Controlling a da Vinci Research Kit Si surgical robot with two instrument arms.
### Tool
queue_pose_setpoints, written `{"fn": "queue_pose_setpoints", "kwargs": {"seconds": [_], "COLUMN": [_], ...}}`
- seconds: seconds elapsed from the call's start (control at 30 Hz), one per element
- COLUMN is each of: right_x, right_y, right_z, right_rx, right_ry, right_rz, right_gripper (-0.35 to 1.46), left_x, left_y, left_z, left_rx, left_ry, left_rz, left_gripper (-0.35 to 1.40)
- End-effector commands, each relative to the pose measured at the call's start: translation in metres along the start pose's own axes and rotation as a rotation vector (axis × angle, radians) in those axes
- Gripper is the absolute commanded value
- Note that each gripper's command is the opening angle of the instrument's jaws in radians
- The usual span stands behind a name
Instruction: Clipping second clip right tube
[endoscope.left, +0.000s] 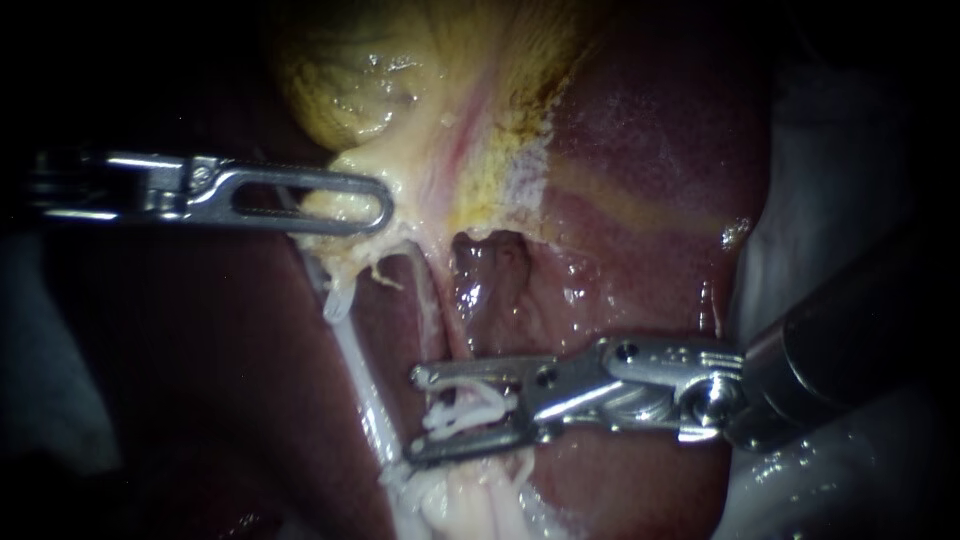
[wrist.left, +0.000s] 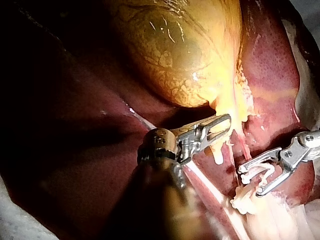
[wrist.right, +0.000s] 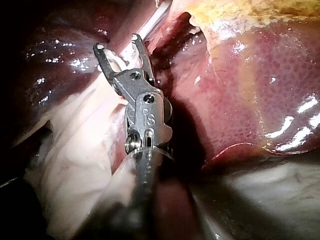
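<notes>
Right instrument (endoscope.left: 418, 415) jaws gape astride the white tube (endoscope.left: 465, 412) below the gallbladder (endoscope.left: 350, 80); square them across it before closing; left instrument (endoscope.left: 385, 208) jaws clamp the gallbladder's lower edge.

The right tube (endoscope.left: 432, 305) was a thin, pale, glistening strand. It ran almost straight down from the narrow lower end of the yellow gallbladder (endoscope.left: 400, 70). Well below the gallbladder, what looked like a small white curled clip (endoscope.left: 468, 410) lay across the tube, tilted slightly.
</notes>
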Motion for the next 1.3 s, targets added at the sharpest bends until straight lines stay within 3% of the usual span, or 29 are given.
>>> {"fn": "queue_pose_setpoints", "kwargs": {"seconds": [0.03,0.6,1.3], "right_x": [0.0,-0.0002,-0.0007], "right_y": [0.0,0.0001,0.002], "right_z": [-0.0001,-0.001,-0.0039], "right_rx": [-0.001,0.001,-0.026], "right_ry": [0.001,0.0,0.006], "right_rz": [-0.001,-0.001,0.001], "right_gripper": [0.44,0.46,0.47], "left_x": [0.0,0.0,0.0001], "left_y": [0.0,0.0,-0.0001], "left_z": [0.0,0.0,-0.0001], "left_rx": [0.0,0.0,0.0], "left_ry": [0.0,0.0,0.0], "left_rz": [0.0,0.0,0.0], "left_gripper": [-0.35,-0.35,-0.35]}}
